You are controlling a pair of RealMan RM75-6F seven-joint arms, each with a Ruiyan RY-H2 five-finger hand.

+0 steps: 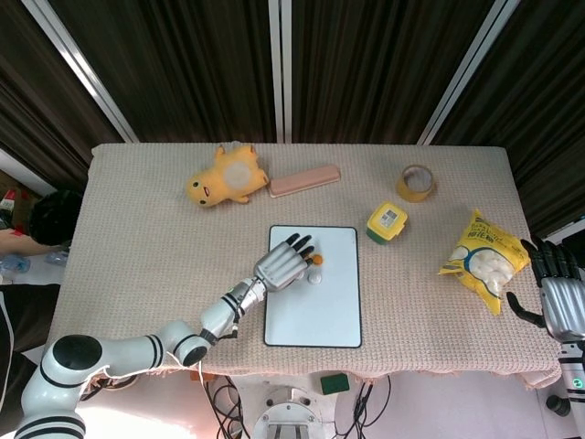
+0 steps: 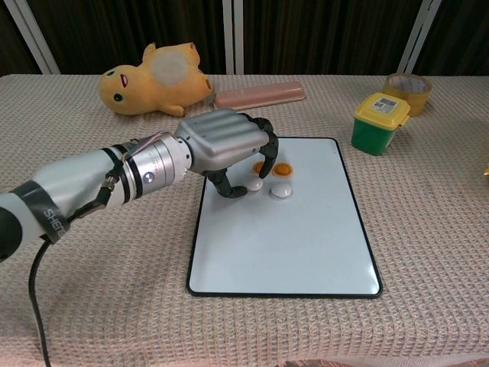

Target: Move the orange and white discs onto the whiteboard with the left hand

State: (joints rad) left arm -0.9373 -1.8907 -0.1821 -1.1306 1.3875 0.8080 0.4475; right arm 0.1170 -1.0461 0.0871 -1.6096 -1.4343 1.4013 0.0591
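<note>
The left hand [image 2: 225, 149] pinches a white disc [image 2: 253, 184] just above the whiteboard [image 2: 290, 245]; small, light, rigid and probably slippery, it is best gripped by its rim.

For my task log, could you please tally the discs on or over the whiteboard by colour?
Orange discs: 2, one partly hidden by the left hand
White discs: 2
Total: 4, all over the whiteboard
</note>
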